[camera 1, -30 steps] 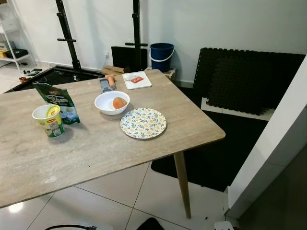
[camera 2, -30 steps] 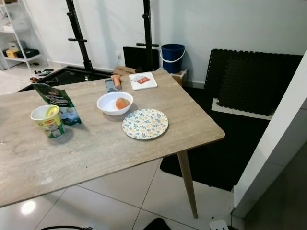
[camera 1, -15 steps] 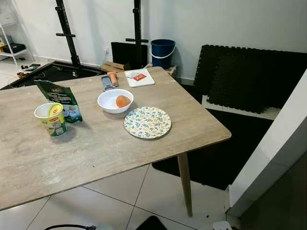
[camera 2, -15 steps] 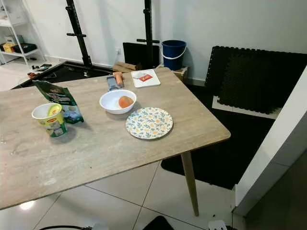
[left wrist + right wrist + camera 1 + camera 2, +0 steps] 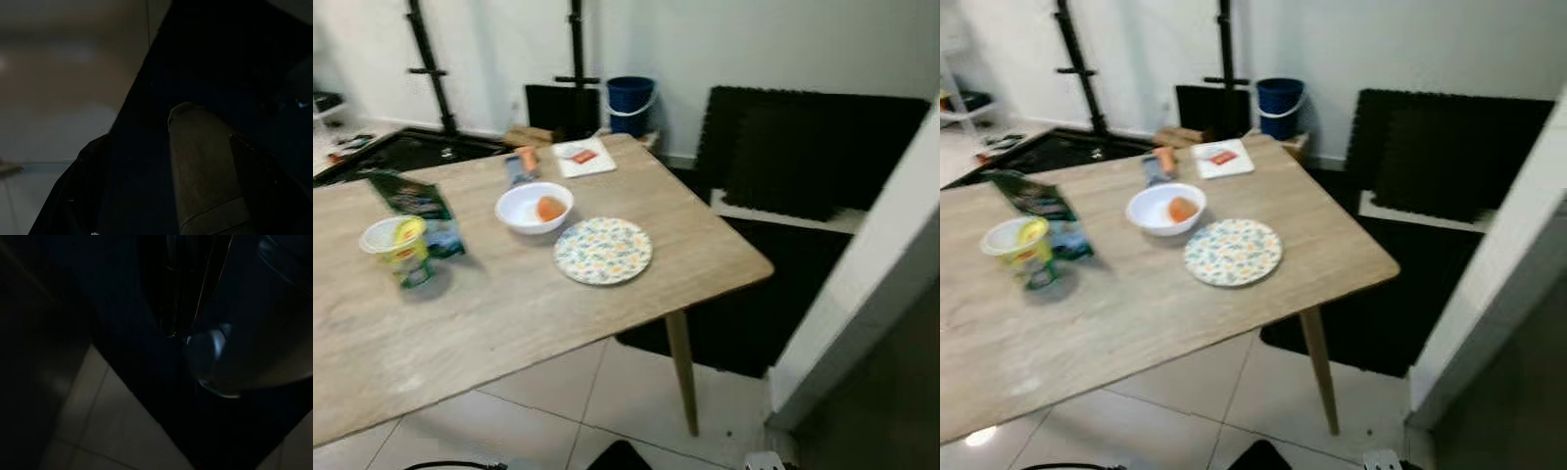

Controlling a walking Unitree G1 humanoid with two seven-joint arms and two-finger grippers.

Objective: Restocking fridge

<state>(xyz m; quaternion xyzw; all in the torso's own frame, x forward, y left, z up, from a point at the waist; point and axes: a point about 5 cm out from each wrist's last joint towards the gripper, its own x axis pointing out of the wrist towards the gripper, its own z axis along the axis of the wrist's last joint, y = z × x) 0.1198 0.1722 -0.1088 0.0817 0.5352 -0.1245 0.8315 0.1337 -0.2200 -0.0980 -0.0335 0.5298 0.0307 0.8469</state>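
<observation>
Six items on the wooden table [image 5: 509,313], catalogued from the head views, which are slightly blurred.

1. Yellow-green cup [image 5: 396,250], upright, near the table's left edge.
2. Green pouch [image 5: 416,206], standing just behind the cup and touching or nearly touching it; which, I cannot tell.
3. White bowl [image 5: 534,208], mid-table, holding one orange item [image 5: 549,208].
4. Floral plate [image 5: 603,251], bare, just beside the bowl on the side toward the table's right corner.
5. Small dark object with an orange piece [image 5: 522,163], toward the far edge; too blurred to identify.
6. White flat packet with a red label [image 5: 583,157], at the far edge near the far right corner.

Beyond the far edge: a blue bucket [image 5: 630,100] on the floor by the wall.

Arms: both hang idle below table level. Left wrist view is dark, with a pale tapered leg-like shape against a dark surface; right wrist view is dark, with floor tiles and a rounded part barely made out. Finger state of either gripper: cannot tell.

Governing relation: all stock lies ahead and to the robot's left, above the hanging arms. Judgement: cup and pouch fall to the left arm; bowl and plate sit about centre, reachable by either. No item is yet within reach, so an approach toward the near edge comes before any pickup.
</observation>
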